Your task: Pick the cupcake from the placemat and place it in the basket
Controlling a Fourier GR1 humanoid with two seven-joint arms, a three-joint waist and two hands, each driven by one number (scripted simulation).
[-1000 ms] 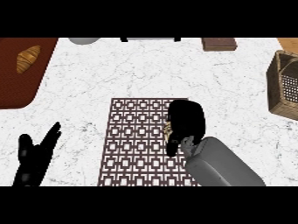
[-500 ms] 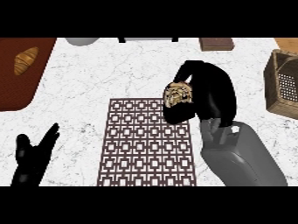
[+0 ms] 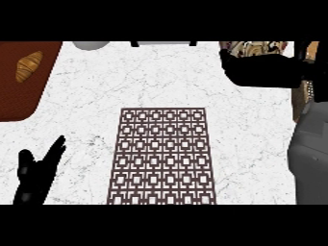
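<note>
The cupcake (image 3: 254,48), brown and cream, shows at the top right, high above the counter. My right hand (image 3: 266,72) is curled round it from below and hides most of it. Behind that hand and its grey forearm (image 3: 319,158), only a thin strip of the wicker basket (image 3: 308,93) shows. The patterned brown placemat (image 3: 163,156) lies bare in the middle of the counter. At the lower left, my left hand (image 3: 35,175) rests open with its fingers up.
A dark wooden board (image 3: 6,91) with a croissant (image 3: 29,64) on it lies at the far left. A grey bowl (image 3: 90,45) sits at the top edge, with a dark-framed object (image 3: 163,43) to its right.
My right hand has lifted the cupcake off the placemat and carried it up and right, over the basket area. The left hand has not moved.
</note>
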